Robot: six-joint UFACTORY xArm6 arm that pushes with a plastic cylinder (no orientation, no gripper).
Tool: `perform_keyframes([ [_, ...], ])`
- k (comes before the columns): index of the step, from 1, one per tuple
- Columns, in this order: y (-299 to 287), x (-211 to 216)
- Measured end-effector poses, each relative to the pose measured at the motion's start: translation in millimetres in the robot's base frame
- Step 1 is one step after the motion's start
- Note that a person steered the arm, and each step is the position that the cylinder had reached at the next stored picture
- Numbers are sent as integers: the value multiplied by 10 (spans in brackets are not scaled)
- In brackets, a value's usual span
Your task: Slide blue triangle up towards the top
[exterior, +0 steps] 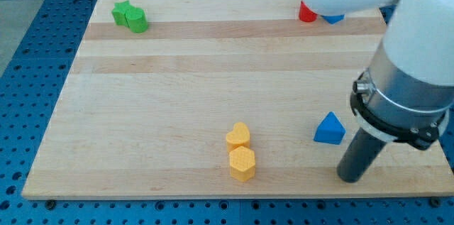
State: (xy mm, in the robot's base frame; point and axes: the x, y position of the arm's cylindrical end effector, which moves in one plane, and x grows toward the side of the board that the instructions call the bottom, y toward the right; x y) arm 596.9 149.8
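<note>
The blue triangle (330, 128) lies on the wooden board (213, 76) at the lower right. My tip (350, 179) rests on the board just below and to the right of it, a short gap apart. The white arm covers the view's upper right corner and right edge.
A yellow heart (239, 135) and a yellow hexagon (242, 163) sit touching at the bottom middle. A green star (122, 12) and a green cylinder (136, 20) touch at the top left. A red block (307, 13) and a blue block (333, 18) sit at the top right, partly hidden by the arm.
</note>
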Motion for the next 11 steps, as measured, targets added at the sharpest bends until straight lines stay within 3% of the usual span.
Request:
perform_keyframes([
  [5, -50, -871],
  [8, -494, -935],
  [11, -608, -1412],
])
